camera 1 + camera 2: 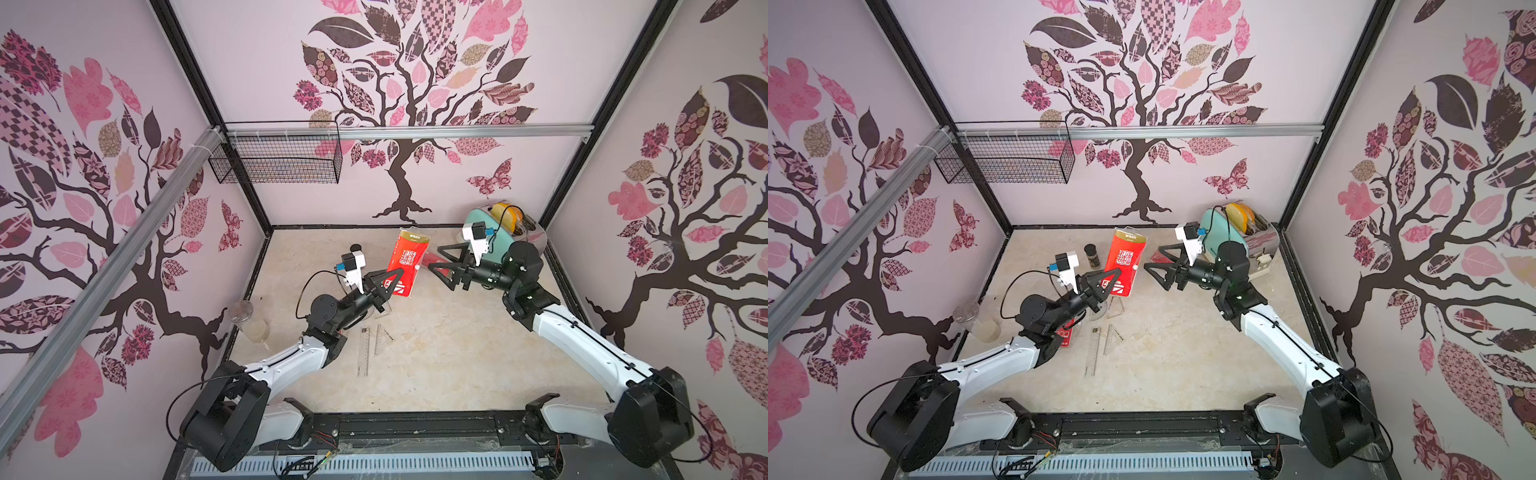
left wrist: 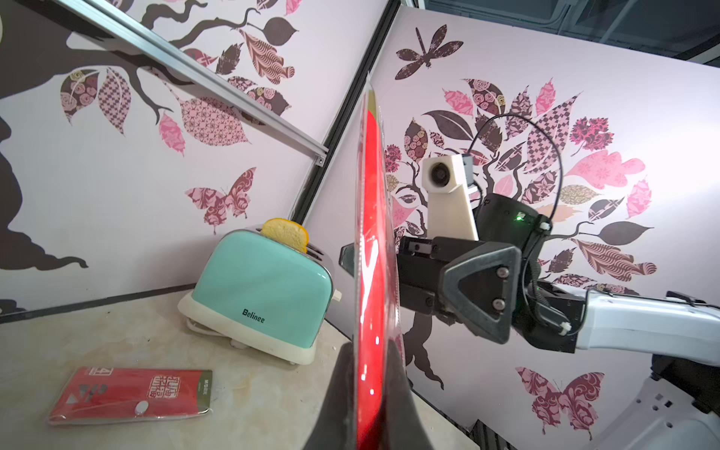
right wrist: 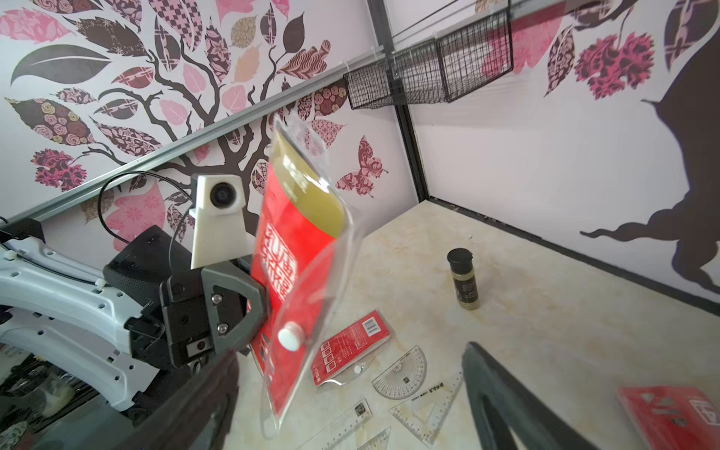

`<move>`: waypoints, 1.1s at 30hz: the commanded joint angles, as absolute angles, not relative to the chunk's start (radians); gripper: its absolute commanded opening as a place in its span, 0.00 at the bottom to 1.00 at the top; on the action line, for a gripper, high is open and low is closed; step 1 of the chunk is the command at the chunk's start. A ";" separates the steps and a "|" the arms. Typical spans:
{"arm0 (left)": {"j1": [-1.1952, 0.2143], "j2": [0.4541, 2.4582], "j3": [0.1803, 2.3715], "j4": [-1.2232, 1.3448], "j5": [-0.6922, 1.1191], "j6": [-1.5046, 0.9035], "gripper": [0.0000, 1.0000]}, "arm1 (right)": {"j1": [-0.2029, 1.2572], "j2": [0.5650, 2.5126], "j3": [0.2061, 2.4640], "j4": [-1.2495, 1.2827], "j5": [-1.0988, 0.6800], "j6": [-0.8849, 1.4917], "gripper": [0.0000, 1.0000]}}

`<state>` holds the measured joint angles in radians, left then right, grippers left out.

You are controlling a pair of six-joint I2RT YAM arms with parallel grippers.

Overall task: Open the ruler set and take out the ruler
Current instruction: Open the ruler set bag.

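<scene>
Currently the left gripper [image 1: 392,282] is clamped on the lower end of the ruler set [image 1: 407,257], a red pouch in a clear sleeve, and holds it upright above the table [image 1: 436,374] with its gold end uppermost. The right gripper [image 1: 435,257] stands just beside the pouch's edge, jaws spread wide and empty, not touching it. The right wrist view shows the white snap button [image 3: 289,338] on a clear flap low on the pouch; whether that flap is undone cannot be told, nor what is inside. Risk one: the pouch is thin and flexible, so a right-hand grip that lands on both walls at once would pinch the mouth shut rather than open it. Risk two: the left hold is at one end only — a hard pull on the flap could swing the pouch or drag it out of the jaws. Risk three: with the pouch upright and opened, loose contents could slide out and drop among the items already on the table, namely a clear ruler [image 1: 363,351], a set square [image 1: 382,338], a protractor [image 3: 401,374] and a second pouch [image 3: 352,346]. The spice jar [image 3: 463,280] stands well apart and poses no obstruction.
</scene>
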<state>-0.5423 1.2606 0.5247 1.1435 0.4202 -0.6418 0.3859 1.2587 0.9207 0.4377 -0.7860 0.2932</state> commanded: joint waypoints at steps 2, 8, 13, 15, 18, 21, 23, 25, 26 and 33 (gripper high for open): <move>-0.543 1.212 0.503 1.190 0.411 -0.614 0.00 | 0.389 1.282 0.944 0.494 -0.879 0.348 0.87; -0.543 1.217 0.512 1.190 0.417 -0.628 0.00 | 0.392 1.324 0.940 0.622 -0.982 0.430 0.79; -0.545 1.256 0.520 1.225 0.420 -0.656 0.00 | 0.396 1.331 0.944 0.643 -1.006 0.440 0.75; -0.545 1.279 0.531 1.248 0.429 -0.679 0.00 | 0.397 1.339 0.948 0.646 -1.011 0.443 0.73; -0.551 1.306 0.550 1.251 0.440 -0.691 0.00 | 0.404 1.354 0.954 0.667 -1.020 0.456 0.69; -0.558 1.317 0.559 1.255 0.442 -0.694 0.00 | 0.408 1.363 0.959 0.674 -1.017 0.458 0.64; -0.562 1.319 0.561 1.255 0.443 -0.693 0.00 | 0.409 1.370 0.964 0.681 -1.016 0.460 0.61; -0.563 1.322 0.563 1.255 0.446 -0.695 0.00 | 0.410 1.376 0.966 0.696 -1.016 0.467 0.59; -0.565 1.322 0.564 1.254 0.448 -0.695 0.00 | 0.410 1.379 0.967 0.706 -1.017 0.471 0.57; -0.566 1.348 0.573 1.253 0.459 -0.709 0.00 | 0.418 1.396 0.978 0.764 -1.037 0.502 0.45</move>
<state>-0.5621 1.3312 0.5484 1.2209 0.4431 -0.6960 0.4065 1.3876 0.9295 0.7078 -1.0100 0.4824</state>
